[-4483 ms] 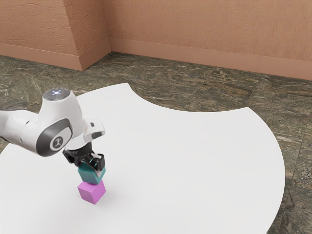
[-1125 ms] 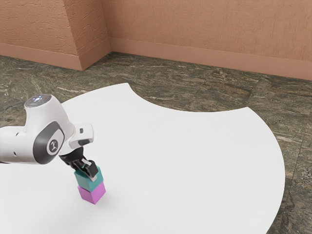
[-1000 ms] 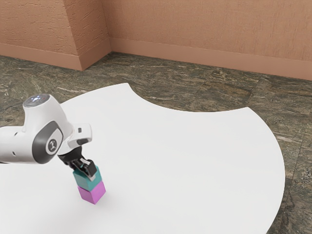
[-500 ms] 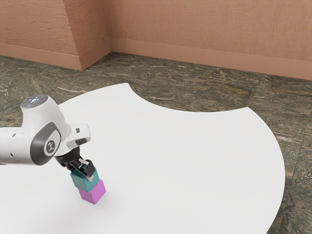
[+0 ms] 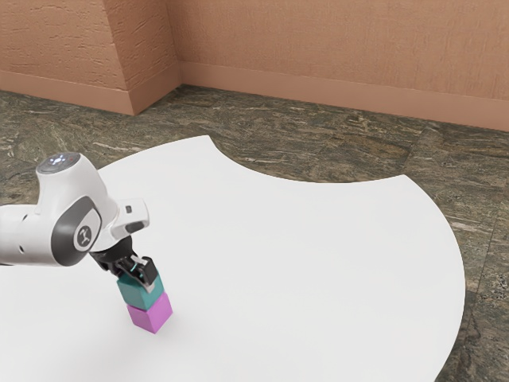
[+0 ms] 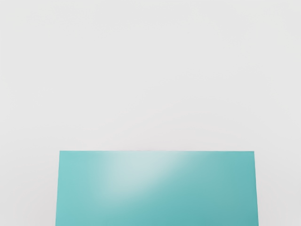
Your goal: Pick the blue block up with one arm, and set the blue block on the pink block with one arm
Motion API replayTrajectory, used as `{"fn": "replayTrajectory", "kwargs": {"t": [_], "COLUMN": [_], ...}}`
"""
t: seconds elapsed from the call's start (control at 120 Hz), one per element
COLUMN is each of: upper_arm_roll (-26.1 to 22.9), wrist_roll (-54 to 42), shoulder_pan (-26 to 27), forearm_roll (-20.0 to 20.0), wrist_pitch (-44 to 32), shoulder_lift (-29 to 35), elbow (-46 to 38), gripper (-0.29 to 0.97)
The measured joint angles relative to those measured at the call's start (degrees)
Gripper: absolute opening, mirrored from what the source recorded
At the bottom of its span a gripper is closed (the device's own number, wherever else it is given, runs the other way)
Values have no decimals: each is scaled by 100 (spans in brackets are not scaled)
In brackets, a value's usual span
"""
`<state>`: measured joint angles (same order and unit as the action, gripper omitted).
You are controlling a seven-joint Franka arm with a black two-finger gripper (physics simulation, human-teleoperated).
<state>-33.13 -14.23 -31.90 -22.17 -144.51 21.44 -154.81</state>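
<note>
Terracotta plaster wall [image 5: 318, 40] at the back, with dark veined stone floor [image 5: 334, 143] below it. Round white table [image 5: 318, 263] takes up most of the foreground, with a notch cut into its far edge.

White Franka arm [image 5: 64, 231] comes in from the exterior view's left, low over the tabletop. Its wrist is angled down, which brings the hand onto the stack from above.

Black gripper [image 5: 132, 270] is on the upper part of the blue block [image 5: 143, 292], one finger against each of two opposite sides. I read it as clamped on the block, not released.

Blue block looks teal in these renders. It sits on top of the pink block [image 5: 153, 314], faces touching and roughly square to it, with a slight offset toward the arm. Pink block rests flat on the table near its front-left edge.

Wrist view:
- The blue block [image 6: 156, 188] is a broad teal face just under the hand.
- Plain white table [image 6: 150, 70] lies beyond it.
- The top face looks level, which fits a block seated rather than hanging.

Judgement:
- Placement looks essentially made, and the grip is likely kept to steady the block.
- Next step calls for parting the fingers and lifting straight up.
- Any sideways drag on withdrawal could slide the blue block off.
</note>
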Motion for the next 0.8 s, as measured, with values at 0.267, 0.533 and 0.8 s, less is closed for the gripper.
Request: {"fn": "replayTrajectory", "kwargs": {"t": [0.267,0.533,0.8], "upper_arm_roll": [-25,211,2600], "wrist_roll": [-20,-74,-155], "shoulder_pan": [17,-60,4099], "forearm_roll": [-47,244,1907], "wrist_pitch": [0,914,4548], "shoulder_lift": [14,480,-607], "elbow": [83,1508,5097], "gripper": [52,63,67]}}
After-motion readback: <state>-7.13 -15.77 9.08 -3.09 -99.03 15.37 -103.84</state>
